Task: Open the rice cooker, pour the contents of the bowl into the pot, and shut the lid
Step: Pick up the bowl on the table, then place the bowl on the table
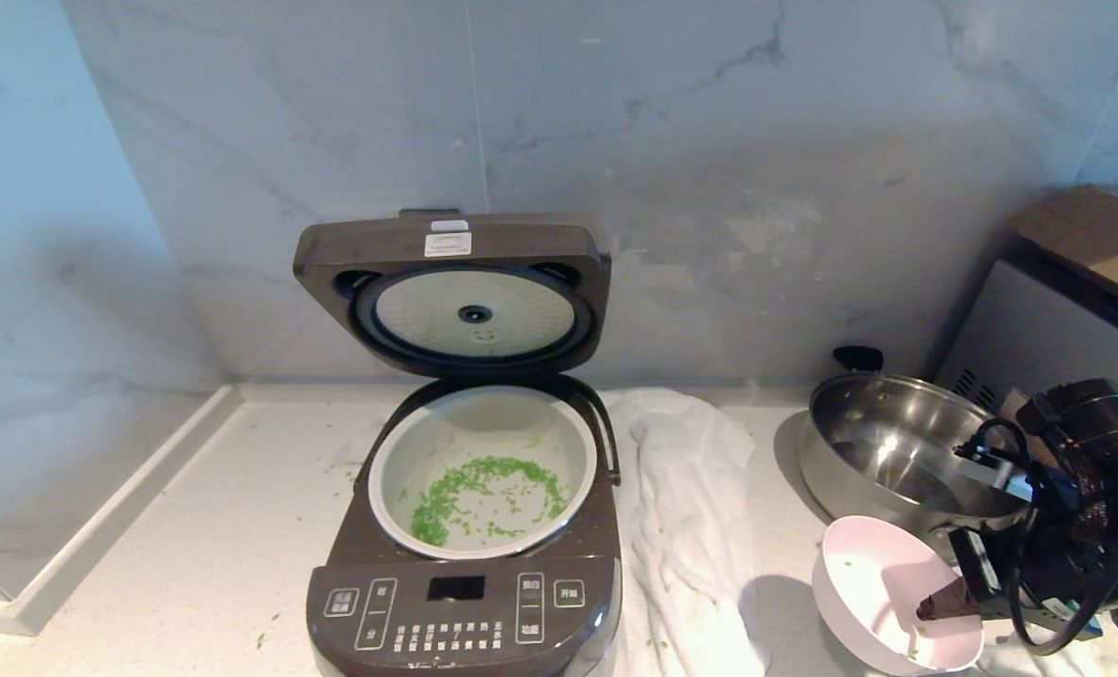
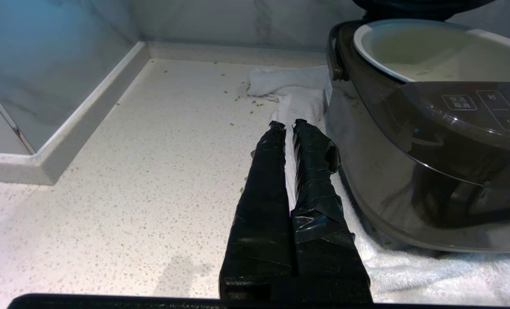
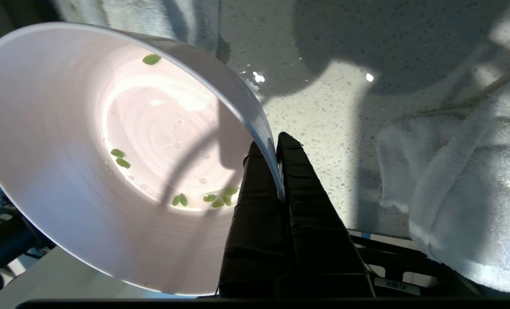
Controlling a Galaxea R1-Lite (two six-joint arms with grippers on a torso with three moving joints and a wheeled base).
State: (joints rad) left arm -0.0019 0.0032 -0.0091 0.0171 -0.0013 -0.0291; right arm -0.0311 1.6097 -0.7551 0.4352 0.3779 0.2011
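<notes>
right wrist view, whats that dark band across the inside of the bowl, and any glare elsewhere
Right wrist view: the dark band inside the pink round bowl is a cast shadow, with a bright washed-out patch beside it; the right gripper pinches its rim. Left wrist view: the glossy dark brown rice cooker mirrors the counter. Head view: window light bleaches the white towel.

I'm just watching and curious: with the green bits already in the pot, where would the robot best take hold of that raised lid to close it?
Probably the lid by its top edge, reached from above and in front. It stands open, hinged at the back of the rice cooker, so that free edge is the part farthest from the hinge. The right gripper is shut on the bowl rim, so that goes down first.
</notes>
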